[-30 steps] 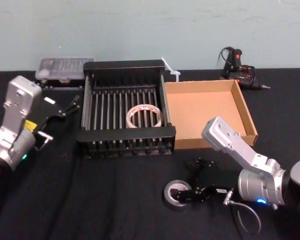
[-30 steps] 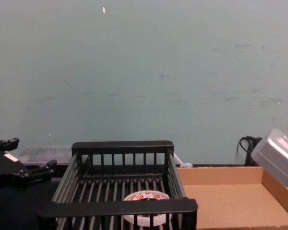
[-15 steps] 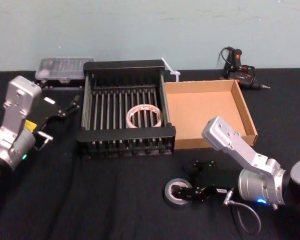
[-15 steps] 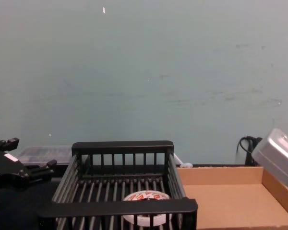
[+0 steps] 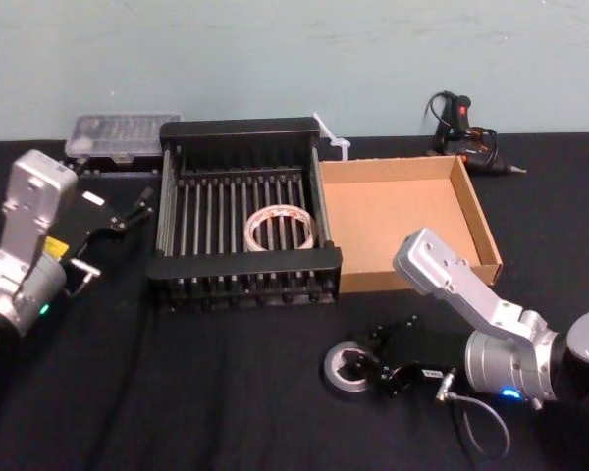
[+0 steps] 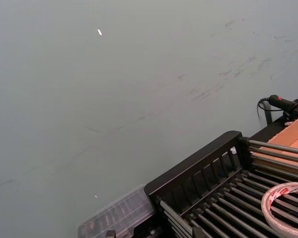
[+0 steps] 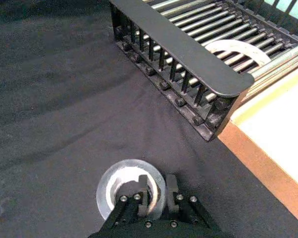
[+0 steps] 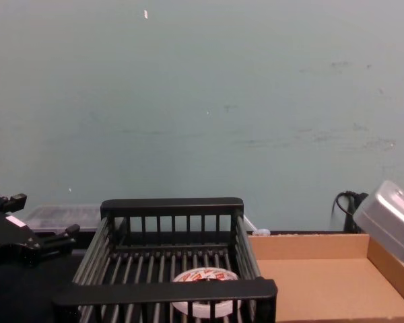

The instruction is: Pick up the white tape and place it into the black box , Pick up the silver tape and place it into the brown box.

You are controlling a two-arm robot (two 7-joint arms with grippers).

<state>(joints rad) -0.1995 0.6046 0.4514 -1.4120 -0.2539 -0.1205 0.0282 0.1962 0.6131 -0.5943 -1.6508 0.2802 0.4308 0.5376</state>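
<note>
Silver tape (image 7: 131, 189) lies flat, its wall pinched between my right gripper (image 7: 157, 193) fingers; brown box (image 5: 404, 222) sits just beyond, far-right.

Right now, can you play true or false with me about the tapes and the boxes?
1. The white tape lies inside the black box. True.
2. The silver tape is already in the brown box. False: it lies on the black cloth in front of the boxes.
3. The right gripper has its jaws around the silver tape's wall, one inside the hole. True.
4. The left gripper is holding the white tape. False: it sits beside the black box, away from it.
5. The brown box has something in it. False: just bare cardboard.
</note>
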